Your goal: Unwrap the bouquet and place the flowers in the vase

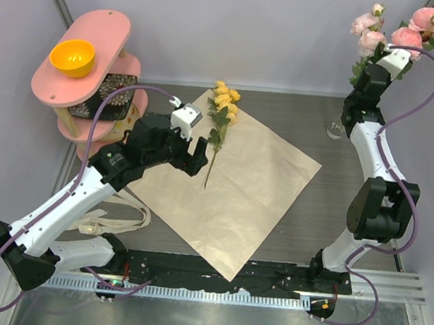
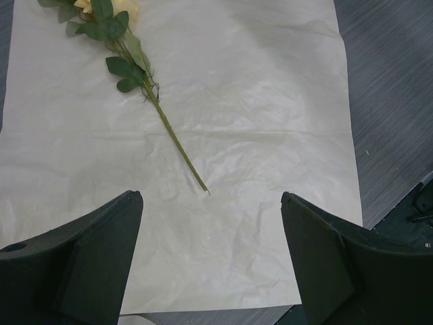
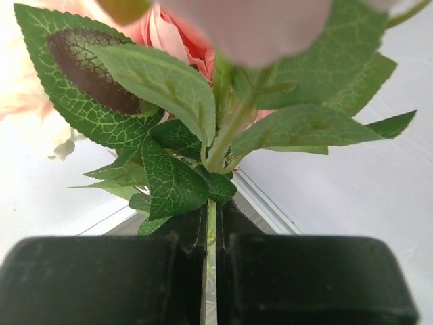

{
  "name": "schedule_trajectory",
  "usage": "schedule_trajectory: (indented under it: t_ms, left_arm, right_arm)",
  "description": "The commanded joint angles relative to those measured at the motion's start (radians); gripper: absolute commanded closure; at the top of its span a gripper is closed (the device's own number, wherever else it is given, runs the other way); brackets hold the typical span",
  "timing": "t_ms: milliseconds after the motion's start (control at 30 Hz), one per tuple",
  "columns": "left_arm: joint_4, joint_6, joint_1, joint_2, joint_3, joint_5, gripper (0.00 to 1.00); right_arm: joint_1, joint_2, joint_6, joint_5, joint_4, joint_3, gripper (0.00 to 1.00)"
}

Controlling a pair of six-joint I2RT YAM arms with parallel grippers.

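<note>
- The left arm reaches from its near-left base towards the middle of the worktop, its left claw spread wide and empty above the flat kraft paper
- The yellow flowers lie on the far part of the paper, their stem end just beyond that claw
- The right arm stands upright at the far right, raised high
- The right claw is pressed together, pinching the stem of the pink flowers held aloft
- The vase stands on the worktop just left of the right arm

A green stem is clamped in the right gripper. Above it, veined leaves — and pink blooms — are spread.
</note>
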Motion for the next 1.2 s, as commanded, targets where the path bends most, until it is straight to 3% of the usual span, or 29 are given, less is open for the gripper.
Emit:
schedule_trajectory:
  t_ms: [0,1067,1167]
  left_arm:
    - [0.023,0.004,0.005,0.003,0.001,-0.003,0.13]
    - [0.022,-0.002,0.006,0.009,0.004,0.009,0.13]
    - [0.022,-0.004,0.006,0.011,0.005,0.014,0.12]
  right_arm:
    - [-0.006,0.022,0.018,-0.011,-0.015,-0.021,0.99]
    - [-0.002,0.049,0.030,-0.034,0.012,-0.134,0.99]
    - [-0.001,0.034,0.029,-0.034,0.003,-0.142,0.92]
